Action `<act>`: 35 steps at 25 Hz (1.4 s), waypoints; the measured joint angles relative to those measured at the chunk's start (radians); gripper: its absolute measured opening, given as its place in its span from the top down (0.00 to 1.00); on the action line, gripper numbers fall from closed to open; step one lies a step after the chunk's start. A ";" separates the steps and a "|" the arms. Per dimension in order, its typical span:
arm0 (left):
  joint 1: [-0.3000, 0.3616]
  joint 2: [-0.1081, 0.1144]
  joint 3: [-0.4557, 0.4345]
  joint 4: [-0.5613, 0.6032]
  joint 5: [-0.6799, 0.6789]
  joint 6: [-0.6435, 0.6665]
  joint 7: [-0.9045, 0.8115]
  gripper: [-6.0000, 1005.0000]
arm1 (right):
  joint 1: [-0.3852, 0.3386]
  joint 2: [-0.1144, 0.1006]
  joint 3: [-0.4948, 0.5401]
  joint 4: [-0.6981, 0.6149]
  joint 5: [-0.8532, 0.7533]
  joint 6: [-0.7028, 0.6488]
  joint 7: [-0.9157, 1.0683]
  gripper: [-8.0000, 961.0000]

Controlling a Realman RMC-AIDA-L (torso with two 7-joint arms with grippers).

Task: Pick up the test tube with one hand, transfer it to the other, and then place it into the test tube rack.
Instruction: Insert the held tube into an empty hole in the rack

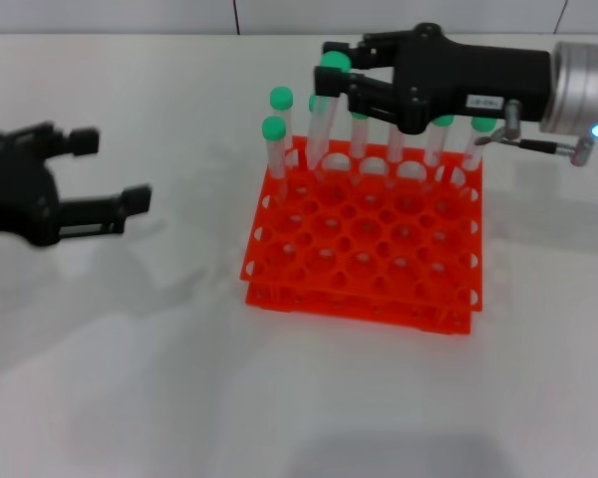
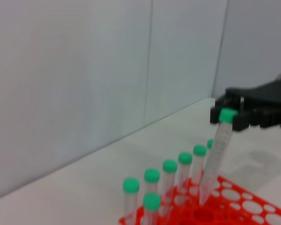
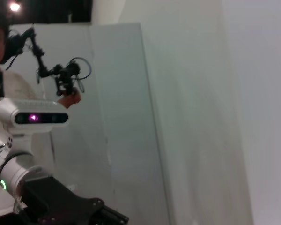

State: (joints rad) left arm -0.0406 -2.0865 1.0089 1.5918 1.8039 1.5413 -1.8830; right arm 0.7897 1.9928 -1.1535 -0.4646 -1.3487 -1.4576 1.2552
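The test tube hangs tilted over the far row of the test tube rack, its green cap up at the far end and its clear tip slanting down toward a hole in that far row; in the left wrist view the tip sits right at the rack's top tier, though whether it has entered a hole cannot be told. The right tool is clamped on the tube's green cap, its black fingers pressed together on either side, reaching in from the right above the rack's far edge. Other green-capped tubes stand upright in the rack's far row and at its far left corner, some partly hidden behind the right tool. The rack, bright orange-red with two tiers of round holes, rests on the white bench near the middle of the scene. The left tool hovers well apart to the left of the rack, high over the bench, its two fingers spread wide and holding nothing.
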 joint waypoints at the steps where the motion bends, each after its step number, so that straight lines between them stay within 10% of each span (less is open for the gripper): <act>1: 0.016 0.000 0.000 -0.015 -0.011 -0.003 0.020 0.11 | 0.012 0.000 0.000 0.000 -0.010 0.003 0.007 0.71; 11: 0.088 0.000 -0.071 -0.241 -0.120 0.012 0.253 0.11 | 0.094 0.011 -0.004 -0.001 -0.096 0.086 0.069 0.70; 35: 0.005 0.006 -0.142 -0.366 -0.079 0.016 0.300 0.11 | 0.051 0.035 -0.022 0.036 -0.037 0.229 0.083 0.70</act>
State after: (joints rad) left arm -0.0355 -2.0802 0.8670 1.2262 1.7244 1.5574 -1.5832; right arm 0.8403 2.0280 -1.1754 -0.4281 -1.3859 -1.2290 1.3380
